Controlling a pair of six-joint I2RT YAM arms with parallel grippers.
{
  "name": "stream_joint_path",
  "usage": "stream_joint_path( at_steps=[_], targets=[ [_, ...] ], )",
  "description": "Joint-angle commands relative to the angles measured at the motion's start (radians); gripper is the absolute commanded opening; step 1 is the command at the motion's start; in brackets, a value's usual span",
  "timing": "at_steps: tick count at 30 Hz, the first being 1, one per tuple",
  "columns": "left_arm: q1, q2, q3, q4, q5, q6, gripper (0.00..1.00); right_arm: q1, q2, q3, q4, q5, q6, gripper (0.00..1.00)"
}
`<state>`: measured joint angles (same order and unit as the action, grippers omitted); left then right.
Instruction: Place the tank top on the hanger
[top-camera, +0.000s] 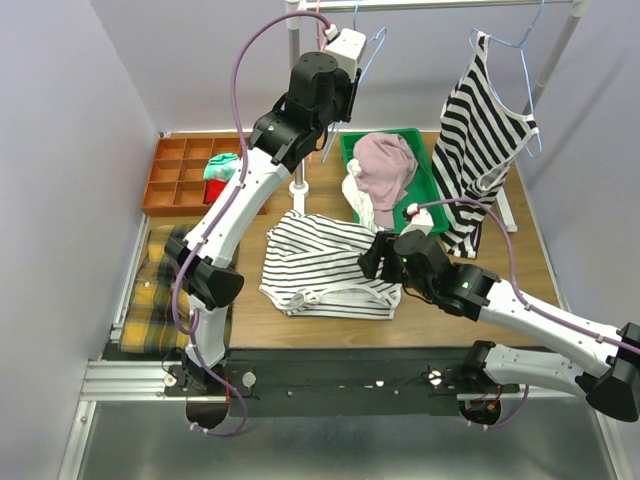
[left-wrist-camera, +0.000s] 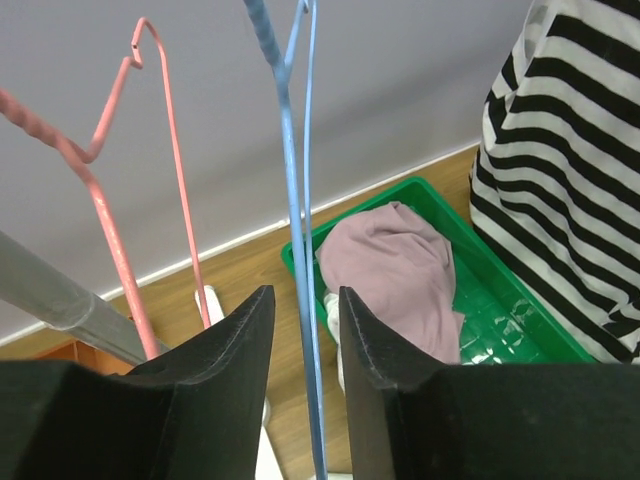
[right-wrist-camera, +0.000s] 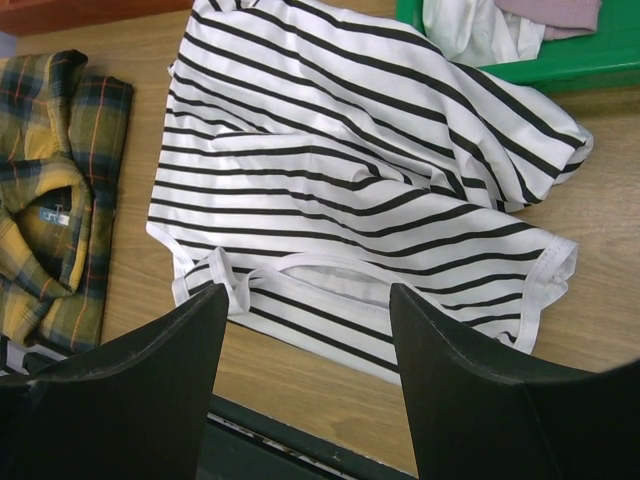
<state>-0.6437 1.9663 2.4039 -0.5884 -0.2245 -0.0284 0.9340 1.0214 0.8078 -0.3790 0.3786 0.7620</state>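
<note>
The tank top, white with thin dark stripes, lies crumpled on the wooden table; in the right wrist view its neckline faces the table's front edge. My right gripper hovers open and empty over that near edge. My left gripper is raised at the clothes rail. In the left wrist view its open fingers straddle the light-blue hanger's wire with small gaps on both sides. The hanger hangs from the rail.
A pink-red hanger hangs left of the blue one. A bold-striped top hangs at the right. A green tray holds a pink garment. An orange organizer and a plaid shirt lie left. The rail's pole stands behind the tank top.
</note>
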Motion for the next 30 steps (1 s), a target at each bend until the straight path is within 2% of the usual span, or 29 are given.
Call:
stream_joint_path(
  at_steps=[1,9,15,30],
  targets=[
    [-0.005,0.013,-0.022,0.035,-0.024,0.012,0.40,0.000,-0.004,-0.018,0.023,-0.007,0.013,0.74],
    [-0.005,0.017,-0.048,0.050,-0.026,-0.008,0.27,0.000,-0.018,-0.022,0.017,-0.004,0.016,0.74],
    [-0.007,0.028,-0.008,0.055,-0.030,-0.013,0.01,-0.001,-0.026,-0.012,0.002,0.002,0.013,0.74],
    [-0.005,-0.026,0.024,0.102,-0.035,0.024,0.00,0.000,-0.020,0.031,-0.034,0.037,-0.007,0.74]
  ],
)
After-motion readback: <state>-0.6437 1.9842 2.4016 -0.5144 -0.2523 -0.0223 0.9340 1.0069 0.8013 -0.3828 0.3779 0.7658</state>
